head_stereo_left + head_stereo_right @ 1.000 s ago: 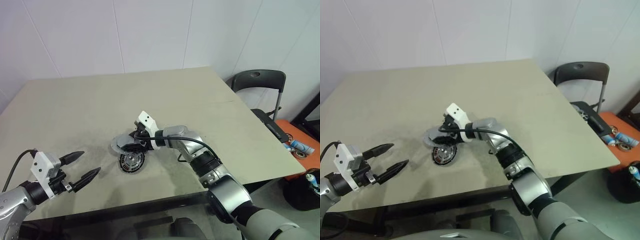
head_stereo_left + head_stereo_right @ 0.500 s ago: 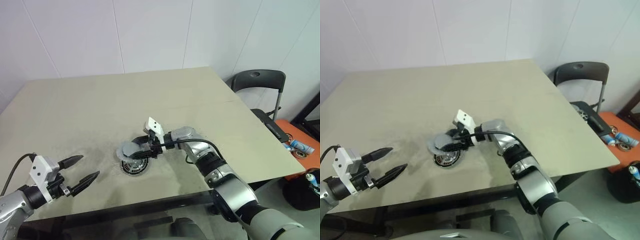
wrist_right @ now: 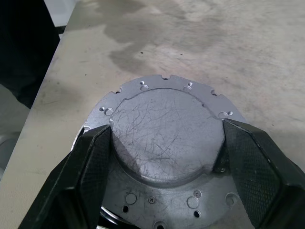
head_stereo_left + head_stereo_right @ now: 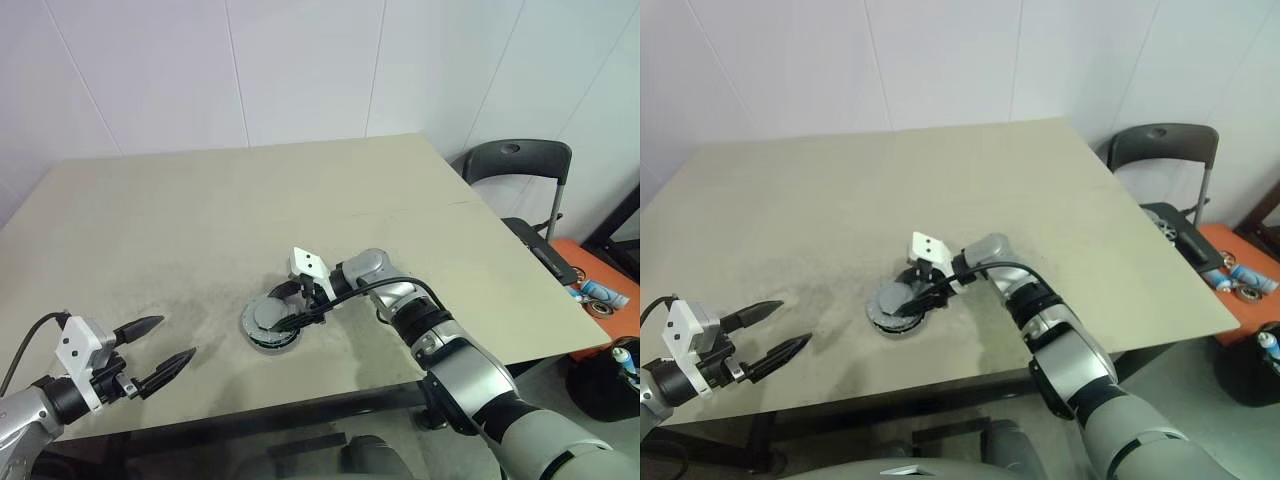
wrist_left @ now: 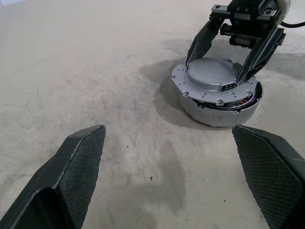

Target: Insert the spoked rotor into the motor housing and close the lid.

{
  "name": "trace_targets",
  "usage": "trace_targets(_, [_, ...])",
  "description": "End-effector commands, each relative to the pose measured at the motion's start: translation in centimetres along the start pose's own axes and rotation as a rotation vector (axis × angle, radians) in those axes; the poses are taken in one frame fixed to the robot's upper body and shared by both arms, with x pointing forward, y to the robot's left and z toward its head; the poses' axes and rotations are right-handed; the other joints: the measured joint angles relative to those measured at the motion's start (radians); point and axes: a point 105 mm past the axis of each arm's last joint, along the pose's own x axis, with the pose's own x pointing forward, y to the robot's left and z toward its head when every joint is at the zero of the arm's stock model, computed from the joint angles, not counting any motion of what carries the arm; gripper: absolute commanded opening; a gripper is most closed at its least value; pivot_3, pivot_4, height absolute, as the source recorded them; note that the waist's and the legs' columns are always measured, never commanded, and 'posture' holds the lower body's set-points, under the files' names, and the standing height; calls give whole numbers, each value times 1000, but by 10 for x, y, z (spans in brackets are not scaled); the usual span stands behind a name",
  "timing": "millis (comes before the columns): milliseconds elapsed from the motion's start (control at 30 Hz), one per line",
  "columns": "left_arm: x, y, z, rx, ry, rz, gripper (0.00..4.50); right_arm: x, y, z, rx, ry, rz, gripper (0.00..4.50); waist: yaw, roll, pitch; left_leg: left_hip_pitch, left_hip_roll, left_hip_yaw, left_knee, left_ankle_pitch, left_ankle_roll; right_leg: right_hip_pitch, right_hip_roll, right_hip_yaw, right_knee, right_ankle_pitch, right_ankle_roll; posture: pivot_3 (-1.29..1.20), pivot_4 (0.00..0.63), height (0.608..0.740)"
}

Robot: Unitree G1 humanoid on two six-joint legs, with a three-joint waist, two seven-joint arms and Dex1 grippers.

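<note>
My right gripper [image 5: 236, 45] has its two black fingers clamped on opposite edges of the lid [image 5: 214, 78], which sits directly between the fingertips and lies on top of the motor housing [image 5: 224, 107]. From my left wrist camera the lid looks slightly tilted on the housing, with a gap on the side nearer that camera's right where I can see a sliver of copper-orange windings, so it is not seated flush. My right wrist camera looks straight down on the lid's raised, scratched centre and its notched rim with small holes, one finger [image 3: 90, 167] against each side of that raised part. The housing rests on the table [image 4: 150, 220] just under and in front of the right gripper. I cannot see the spoked rotor under the lid (it may be inside, but I can't tell). My left gripper [image 4: 158, 350] hangs well off to the left of the housing, near the table's front edge, fingers spread wide and holding nothing, pointing across the table towards the housing.
</note>
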Motion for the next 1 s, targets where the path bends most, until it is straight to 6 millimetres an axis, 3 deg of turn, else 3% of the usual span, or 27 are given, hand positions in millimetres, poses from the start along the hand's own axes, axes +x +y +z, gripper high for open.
trace_targets(33, [-2, 1, 13, 47, -30, 5, 4500, -2, 1, 11, -76, 2, 31, 3231, 0, 0, 0, 0, 0, 0, 0, 0, 0, 0, 0, 0, 0, 0, 0, 0, 0, 740])
trace_targets(1000, [6, -2, 16, 56, -41, -20, 4500, -7, 4, -6, -87, 76, 85, 3231, 2, 0, 0, 2, 0, 0, 0, 0, 0, 2, 0, 0, 1, 0, 0, 0, 0, 740])
